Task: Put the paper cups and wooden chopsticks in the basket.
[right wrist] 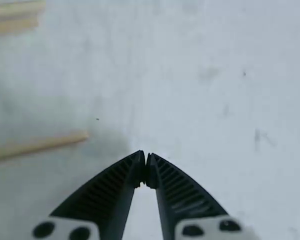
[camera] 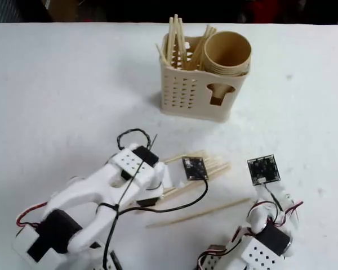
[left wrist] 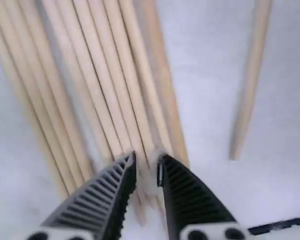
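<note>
A loose pile of wooden chopsticks (camera: 218,167) lies on the white table in front of the left arm (camera: 129,175). My left gripper (left wrist: 146,162) is down at the pile's near ends, its jaws partly closed around a few chopsticks. One more chopstick (camera: 200,212) lies apart between the arms, and it also shows as the lone chopstick (left wrist: 250,85) beside the pile. My right gripper (right wrist: 145,161) is shut and empty above bare table, close to the tip of that chopstick (right wrist: 37,144). The basket (camera: 186,95) holds stacked paper cups (camera: 228,53) and upright chopsticks (camera: 177,36).
The basket stands at the far middle of the table, well beyond both arms. The right arm (camera: 267,236) sits at the near right edge. A black cable loops over the near side of the pile. Open table lies to the left and right of the basket.
</note>
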`<move>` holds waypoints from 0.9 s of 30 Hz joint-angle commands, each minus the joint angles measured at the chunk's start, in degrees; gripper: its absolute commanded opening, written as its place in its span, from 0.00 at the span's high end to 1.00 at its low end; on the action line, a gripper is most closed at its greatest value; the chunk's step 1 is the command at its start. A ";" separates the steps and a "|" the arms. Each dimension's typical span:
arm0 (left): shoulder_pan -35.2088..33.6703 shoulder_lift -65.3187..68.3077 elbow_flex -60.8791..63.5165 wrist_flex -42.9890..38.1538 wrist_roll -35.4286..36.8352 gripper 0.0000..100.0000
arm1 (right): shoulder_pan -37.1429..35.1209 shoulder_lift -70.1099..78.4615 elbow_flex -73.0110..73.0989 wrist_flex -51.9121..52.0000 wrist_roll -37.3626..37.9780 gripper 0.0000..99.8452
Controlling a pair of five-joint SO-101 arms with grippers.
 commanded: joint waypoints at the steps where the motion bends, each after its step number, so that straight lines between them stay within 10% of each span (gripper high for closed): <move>1: 0.48 0.04 1.58 0.44 0.09 0.91 | 0.75 -0.48 0.44 0.22 0.70 0.98; 27: -23.43 10.24 -17.14 -2.81 -9.14 0.91 | 0.66 -0.48 0.44 0.31 4.31 0.98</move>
